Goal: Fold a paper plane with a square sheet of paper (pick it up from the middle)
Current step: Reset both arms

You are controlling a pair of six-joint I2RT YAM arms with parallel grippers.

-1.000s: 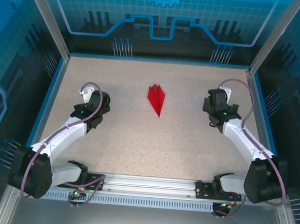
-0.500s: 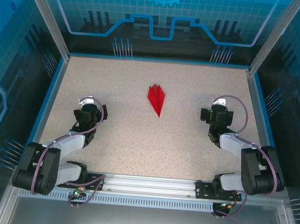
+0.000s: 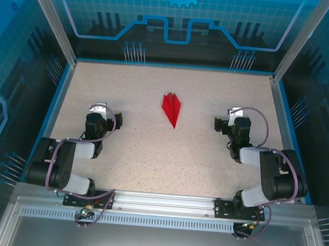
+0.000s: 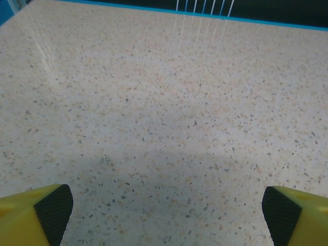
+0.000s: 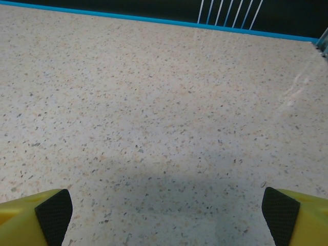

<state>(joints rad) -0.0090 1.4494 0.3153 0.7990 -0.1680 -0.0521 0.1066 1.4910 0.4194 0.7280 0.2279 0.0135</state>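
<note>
Folding judged complete: paper plane (image 3: 171, 108) is seen between left hand (image 4: 166, 210) and right hand (image 5: 166, 210), well apart from both; each hand spread, nothing held. Only parking is required.

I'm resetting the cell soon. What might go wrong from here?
The paper plane lies loose on the table; a draught or careless sweep might shift or crush it. The left end effector and right end effector hang open close above the table, so a downward move might scrape it.
</note>
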